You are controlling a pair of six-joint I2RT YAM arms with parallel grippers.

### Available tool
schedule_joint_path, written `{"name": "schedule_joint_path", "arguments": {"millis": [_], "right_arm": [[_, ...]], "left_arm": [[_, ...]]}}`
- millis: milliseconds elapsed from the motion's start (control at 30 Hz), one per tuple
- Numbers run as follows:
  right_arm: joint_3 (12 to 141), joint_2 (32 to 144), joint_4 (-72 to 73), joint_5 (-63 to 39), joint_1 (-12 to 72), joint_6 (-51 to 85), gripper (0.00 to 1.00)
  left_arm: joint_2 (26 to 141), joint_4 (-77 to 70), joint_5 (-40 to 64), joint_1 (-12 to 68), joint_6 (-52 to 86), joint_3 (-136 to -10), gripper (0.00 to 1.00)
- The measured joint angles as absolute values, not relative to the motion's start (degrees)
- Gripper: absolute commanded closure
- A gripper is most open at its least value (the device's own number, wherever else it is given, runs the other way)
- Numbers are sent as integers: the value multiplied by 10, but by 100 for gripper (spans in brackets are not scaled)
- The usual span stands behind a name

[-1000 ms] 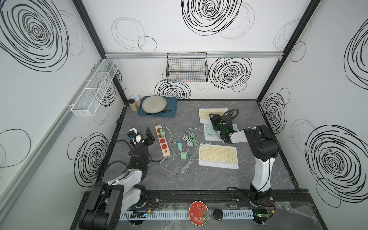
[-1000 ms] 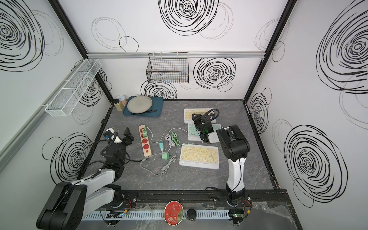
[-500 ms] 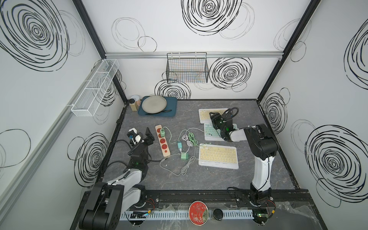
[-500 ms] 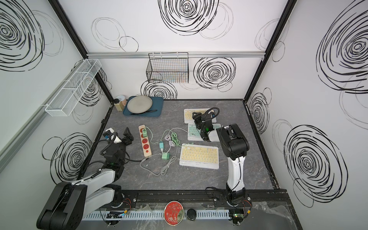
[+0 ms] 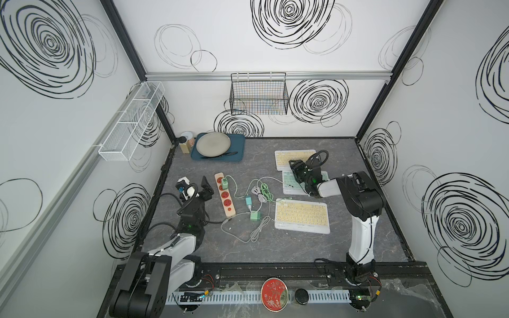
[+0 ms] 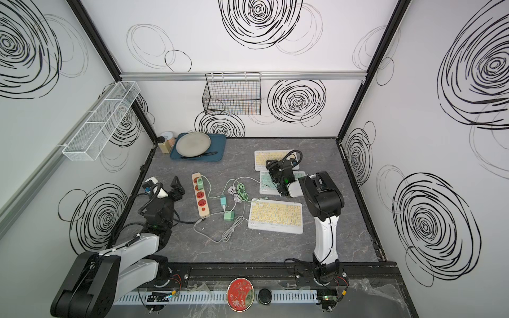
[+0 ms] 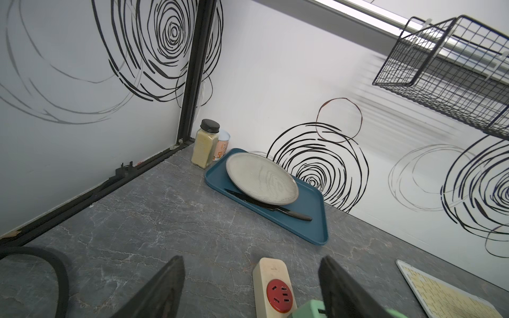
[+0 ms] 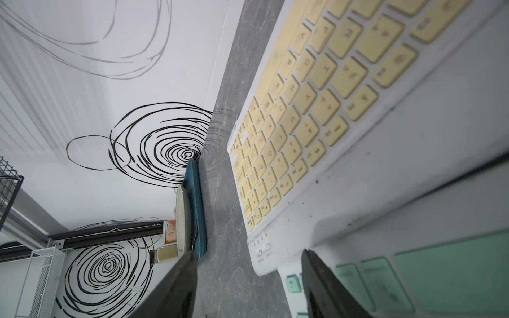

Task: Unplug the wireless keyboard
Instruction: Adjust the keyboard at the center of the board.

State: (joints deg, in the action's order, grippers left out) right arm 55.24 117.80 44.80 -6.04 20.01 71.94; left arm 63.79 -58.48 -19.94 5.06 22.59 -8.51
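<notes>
Well, the biggest worry is crowding on the grey marbled table (image 5: pixel 358 234). Three boards lie close together on its right half. The white keyboard with pale green keys (image 5: pixel 289 185) sits in the middle and is, I judge, the one to unplug. A white keyboard with yellow keys (image 5: pixel 283 157) lies just behind it, and a larger yellow-keyed white keyboard (image 5: pixel 302 217) lies just in front. A slightly off descent could land on the wrong board or shove two at once.

Next, the thin pale green cable (image 5: pixel 271 179) entering the middle board's left edge runs back through a loose tangle of white cables (image 5: pixel 257 191). Nothing pins the board down, so a pull would likely drag it along rather than free the plug.

Smallest, the plug itself is too tiny for me to make out, so the jaws might pinch beside it.

The right arm reaches out long and low with its wrist rolled sideways. The right gripper (image 8: pixel 248 253) hangs over the middle board's far left corner, its black fingers (image 8: pixel 179 289) apart and empty.

The left arm is folded close. The left gripper (image 7: pixel 252 258) is spread and holds nothing. It sits just short of the cream wooden power strip with red sockets (image 7: pixel 271 272), where a mint green adapter (image 7: pixel 308 309) is plugged in.
</notes>
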Motion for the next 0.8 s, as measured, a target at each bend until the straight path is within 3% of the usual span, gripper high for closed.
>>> {"name": "schedule_joint_path", "arguments": {"millis": [800], "right_arm": [[550,1195,464,-69,197,721,37]], "left_arm": [[638,-585,-195,48,226,-85,20]]}}
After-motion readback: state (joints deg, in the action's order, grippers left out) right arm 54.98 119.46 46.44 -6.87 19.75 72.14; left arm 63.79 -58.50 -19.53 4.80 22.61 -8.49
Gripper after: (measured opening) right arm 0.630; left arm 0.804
